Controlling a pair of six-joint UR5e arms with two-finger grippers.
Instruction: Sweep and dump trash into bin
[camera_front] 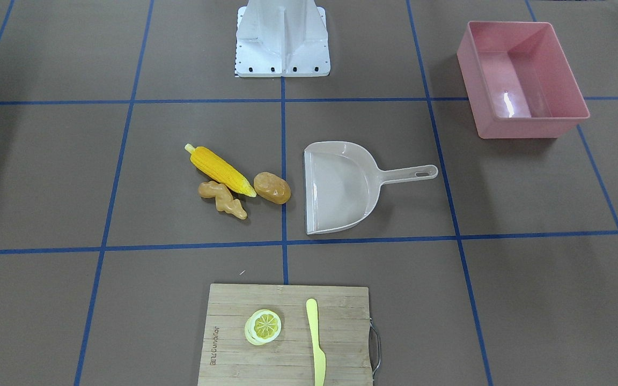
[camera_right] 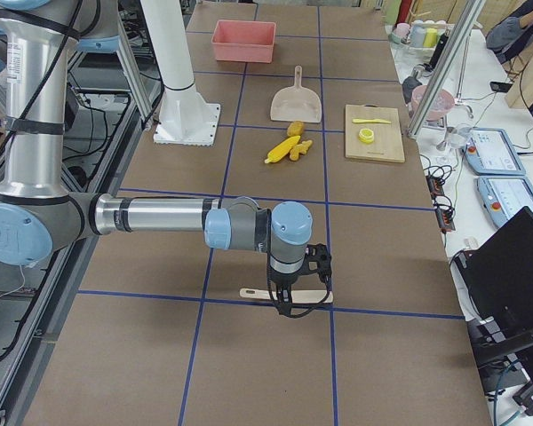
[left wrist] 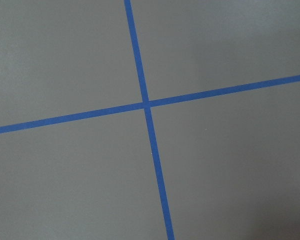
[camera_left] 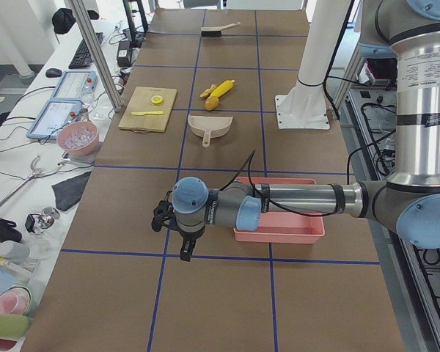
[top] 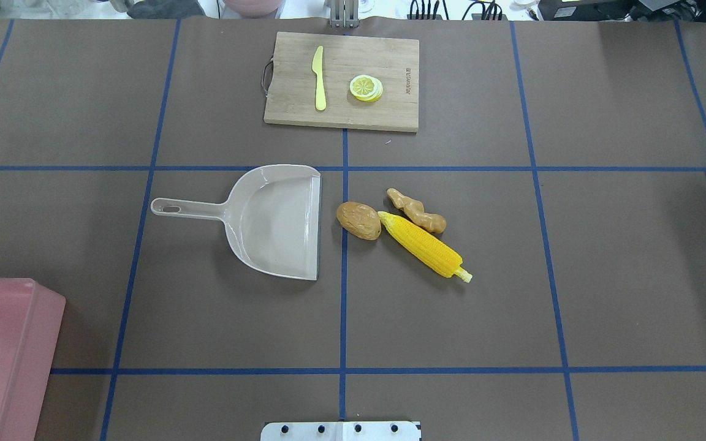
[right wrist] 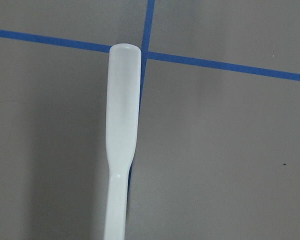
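Yellow corn (camera_front: pixel 220 170), tan ginger (camera_front: pixel 224 199), orange-brown potato (camera_front: pixel 272 187), pink bin (camera_front: pixel 529 124), beige dustpan (camera_front: pixel 336 187), blue-gridded brown table (camera_front: pixel 46 171)

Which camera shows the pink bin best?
Exterior front-facing: the whole bin shows, empty inside. Overhead crops it at a corner, the left arm crosses it in exterior left, exterior right shows it small, wrist views miss it.
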